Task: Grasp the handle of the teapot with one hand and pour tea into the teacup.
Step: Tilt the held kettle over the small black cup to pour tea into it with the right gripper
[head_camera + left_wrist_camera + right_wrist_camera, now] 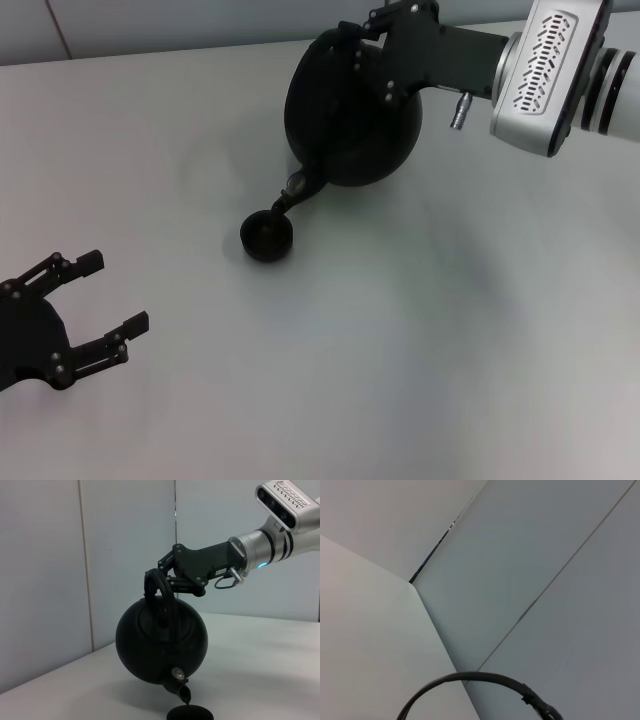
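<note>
one teapot [350, 120], black and round, with one spout [297, 190] and one arched handle [162, 597]. one teacup [267, 237], small and dark. two grippers: one right gripper [155, 582], one left gripper [110, 295], two fingers apiece. one white table [400, 350]. several pale wall panels [125, 555] behind, split by seams.
</note>
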